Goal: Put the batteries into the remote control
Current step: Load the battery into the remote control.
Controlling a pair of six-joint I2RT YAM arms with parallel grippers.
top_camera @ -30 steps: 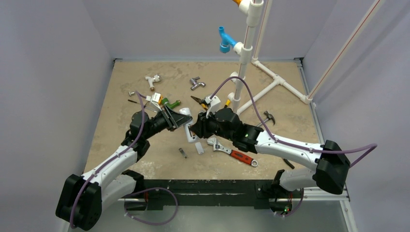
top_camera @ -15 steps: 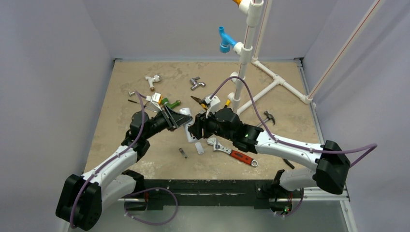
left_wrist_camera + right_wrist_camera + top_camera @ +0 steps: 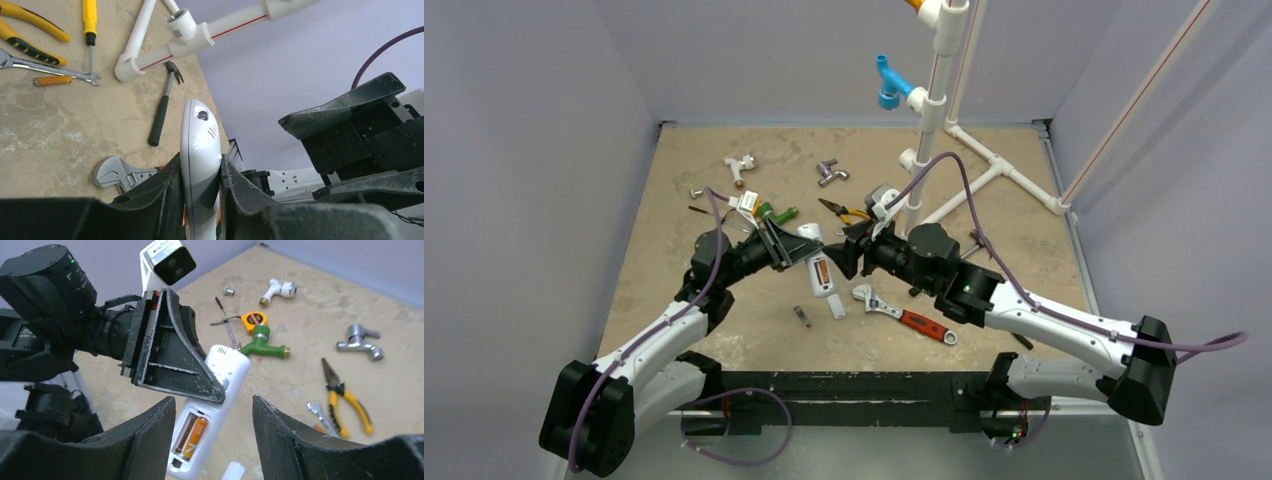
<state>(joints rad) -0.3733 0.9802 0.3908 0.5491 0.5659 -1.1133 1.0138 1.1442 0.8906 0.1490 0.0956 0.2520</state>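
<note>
The left gripper [image 3: 796, 246] is clamped on the small white rectangular plastic remote control [image 3: 222, 382] near its vented end. The handset's long axis runs out of that claw, down toward the right gripper [image 3: 212, 402], which is the nearer free claw. Its jaws stand wide, straddling the open bay. One orange cylindrical battery [image 3: 196, 430] sits there. The slot beside it is dark and seems empty. A second ago the right claw covered the handset, and it has since backed off.
</note>
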